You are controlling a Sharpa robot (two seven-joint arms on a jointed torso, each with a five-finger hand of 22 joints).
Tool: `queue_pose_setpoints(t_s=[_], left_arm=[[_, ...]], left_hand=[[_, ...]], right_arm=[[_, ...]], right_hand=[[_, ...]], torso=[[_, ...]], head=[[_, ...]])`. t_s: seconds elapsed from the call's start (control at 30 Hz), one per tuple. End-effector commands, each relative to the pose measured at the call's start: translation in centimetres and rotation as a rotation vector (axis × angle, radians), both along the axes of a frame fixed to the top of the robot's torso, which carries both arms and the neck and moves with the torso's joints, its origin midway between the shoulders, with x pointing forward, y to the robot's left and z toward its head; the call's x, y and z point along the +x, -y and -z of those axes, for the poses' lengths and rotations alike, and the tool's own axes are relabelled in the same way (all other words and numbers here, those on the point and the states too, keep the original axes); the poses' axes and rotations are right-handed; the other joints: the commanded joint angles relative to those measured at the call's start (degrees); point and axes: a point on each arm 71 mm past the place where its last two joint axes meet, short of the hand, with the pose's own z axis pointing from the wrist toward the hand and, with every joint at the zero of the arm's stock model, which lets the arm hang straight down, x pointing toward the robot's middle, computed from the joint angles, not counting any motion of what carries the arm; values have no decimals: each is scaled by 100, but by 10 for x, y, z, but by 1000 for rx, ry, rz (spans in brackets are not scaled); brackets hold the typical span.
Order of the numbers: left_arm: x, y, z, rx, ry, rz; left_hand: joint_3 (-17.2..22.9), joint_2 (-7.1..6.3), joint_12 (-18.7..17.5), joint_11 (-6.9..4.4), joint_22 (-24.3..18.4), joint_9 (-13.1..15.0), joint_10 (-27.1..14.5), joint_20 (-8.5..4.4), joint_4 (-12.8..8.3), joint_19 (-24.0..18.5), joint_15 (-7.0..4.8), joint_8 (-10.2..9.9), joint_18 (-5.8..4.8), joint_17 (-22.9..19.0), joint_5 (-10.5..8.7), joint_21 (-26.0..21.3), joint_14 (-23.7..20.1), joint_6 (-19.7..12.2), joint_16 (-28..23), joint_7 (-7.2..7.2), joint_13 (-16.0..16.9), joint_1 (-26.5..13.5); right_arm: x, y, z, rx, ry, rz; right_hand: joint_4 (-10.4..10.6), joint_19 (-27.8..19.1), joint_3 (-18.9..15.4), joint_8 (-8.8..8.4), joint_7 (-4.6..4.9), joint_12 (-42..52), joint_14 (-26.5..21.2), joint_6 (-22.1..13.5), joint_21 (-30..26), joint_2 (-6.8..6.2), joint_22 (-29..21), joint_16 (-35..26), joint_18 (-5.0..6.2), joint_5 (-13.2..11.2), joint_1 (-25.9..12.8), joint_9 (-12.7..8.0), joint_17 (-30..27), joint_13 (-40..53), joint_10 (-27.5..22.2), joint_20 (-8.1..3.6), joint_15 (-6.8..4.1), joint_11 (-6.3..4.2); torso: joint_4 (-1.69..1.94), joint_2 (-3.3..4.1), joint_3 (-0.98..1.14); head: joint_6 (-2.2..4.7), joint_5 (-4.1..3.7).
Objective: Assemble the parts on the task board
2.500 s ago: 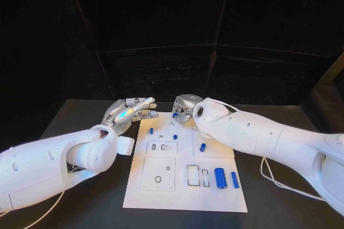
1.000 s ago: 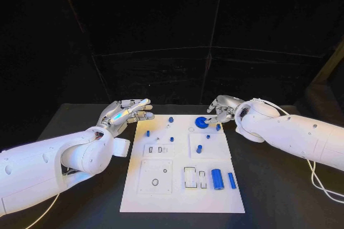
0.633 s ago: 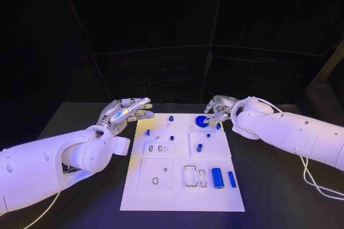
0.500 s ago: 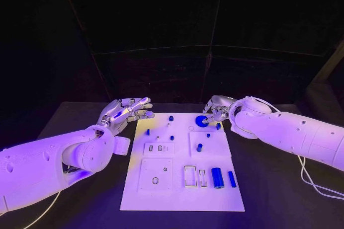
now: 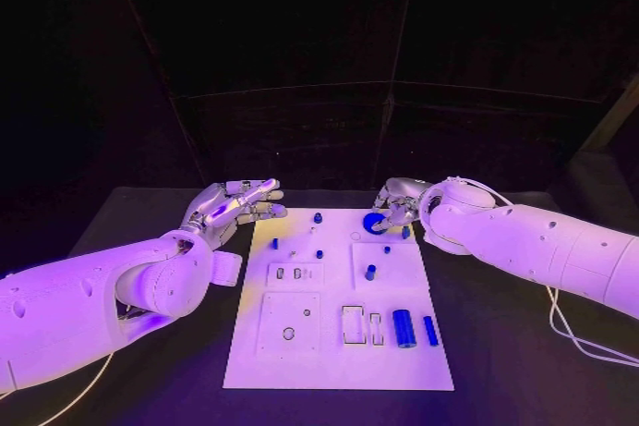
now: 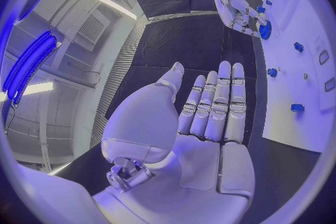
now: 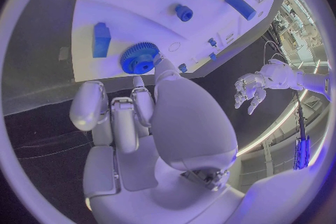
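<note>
- Left hand (image 5: 240,207): hovering off the task board's (image 5: 340,371) far left corner, over the black worktop (image 5: 133,213); fingers straight and side by side in the left wrist view, holding nothing.
- Small blue parts (image 5: 317,218) standing upright across the board's far half; one right beside the gear, near the right fingertips, the others farther off.
- Blue gear (image 5: 374,223): lying flat at the board's far right edge, teeth outward, axis upright, so no long side to line up with.
- Right hand (image 5: 397,204): right at the gear, just beyond and to the right of it; fingertips (image 7: 159,63) touching its rim in the right wrist view, other fingers curled in. Looks like a light pinch, though hard to say whether truly gripped or merely touched.
- Nearer by far: the right hand; left hand across the board's full width from the gear.
- Next move likely a lift or slide of the gear inward toward a peg, away from the edge.
</note>
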Motion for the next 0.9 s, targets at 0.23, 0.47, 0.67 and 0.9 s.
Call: queue_pose_setpoints(t_s=[0.23, 0.47, 0.67, 0.9], left_arm=[[0, 1, -2, -4, 7, 14], [0, 1, -1, -4, 7, 14], [1, 0, -1, -4, 6, 14], [1, 0, -1, -3, 6, 13]], left_hand=[[-30, 59, -19, 11, -13, -3, 12, 21, -16, -4, 4, -34, 79, 12, 10, -32, -29, 17, -40, 17, -1, 26], [-30, 59, -19, 11, -13, -3, 12, 21, -16, -4, 4, -34, 79, 12, 10, -32, -29, 17, -40, 17, -1, 26], [-30, 59, -19, 11, -13, -3, 12, 21, -16, -4, 4, -34, 79, 12, 10, -32, -29, 17, -40, 17, -1, 26], [-29, 61, -19, 9, -15, -3, 14, 21, -19, -3, 4, -36, 80, 16, 10, -35, -30, 19, -44, 15, -1, 31]], right_arm=[[1, -2, 2, -45, -25, -24], [1, 0, 3, -55, -25, -22], [1, 0, 3, -63, -13, -23], [1, -1, 3, -64, -6, -32]], right_hand=[[-60, 68, 17, 46, -6, 70, 476, 90, 59, 44, 38, 41, -43, -11, 49, 12, 923, 70, 60, 2, 46, 4], [-148, 79, 101, 68, -7, 136, 478, 141, 86, 123, 79, 52, -49, -35, 144, 10, 943, 149, 92, 3, 45, 2], [-261, 100, 250, 84, -3, 216, 482, 197, 124, 207, 143, 65, -60, -70, 261, 4, 971, 245, 140, 2, 45, 2], [-398, 117, 461, 110, -8, 332, 487, 325, 162, 290, 204, 80, -70, -164, 375, 1, 1002, 378, 228, -1, 40, -5]], torso=[[-2, -2, 1], [-5, -2, 6], [0, -1, 8], [-6, -3, 6]], head=[[-30, 12], [-44, 13], [-58, 11], [-67, 3]])
